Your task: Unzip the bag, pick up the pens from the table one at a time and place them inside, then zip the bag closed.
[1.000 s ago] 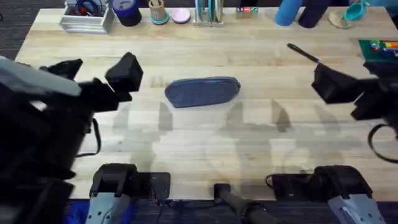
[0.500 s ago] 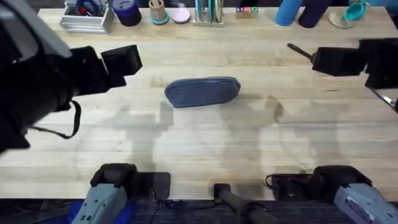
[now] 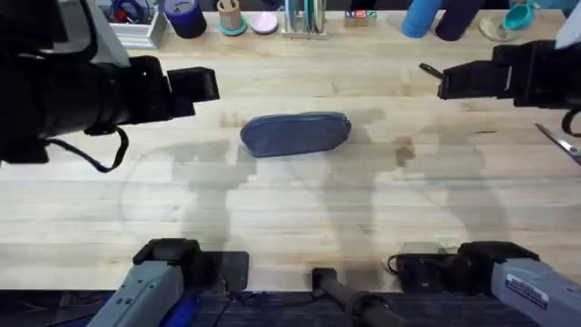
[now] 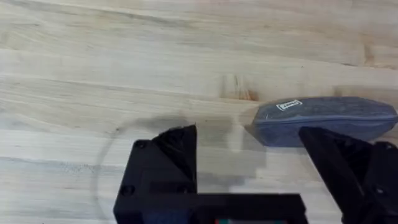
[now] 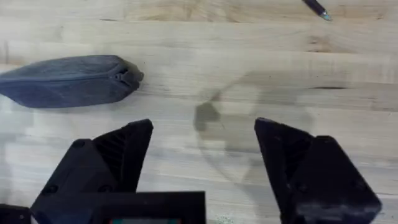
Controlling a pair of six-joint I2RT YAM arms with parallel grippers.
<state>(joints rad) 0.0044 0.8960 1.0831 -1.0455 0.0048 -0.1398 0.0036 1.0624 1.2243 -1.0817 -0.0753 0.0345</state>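
Both claws [image 4: 249,168] [image 5: 205,162] rose, spread; bag [image 3: 295,134] lies crosswise, zipper pull right

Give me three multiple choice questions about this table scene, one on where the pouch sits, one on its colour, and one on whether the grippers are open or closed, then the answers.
1. Where does the bag lie?
A. On the table between the two grippers
B. Inside the left gripper
C. On top of the scissors

2. What colour is the bag?
A. Red
B. Blue-grey
C. Yellow

3. How do the two grippers stand?
A. Both shut on the pen
B. Left shut on the bag, right open
C. Both open and holding nothing

Answers:
1. A: the bag rests on the table, with the left gripper on one side and the right gripper on the other.
2. B: its fabric is blue-grey in both wrist views.
3. C: each wrist view shows bare table between spread fingers; the pen lies apart on the wood.
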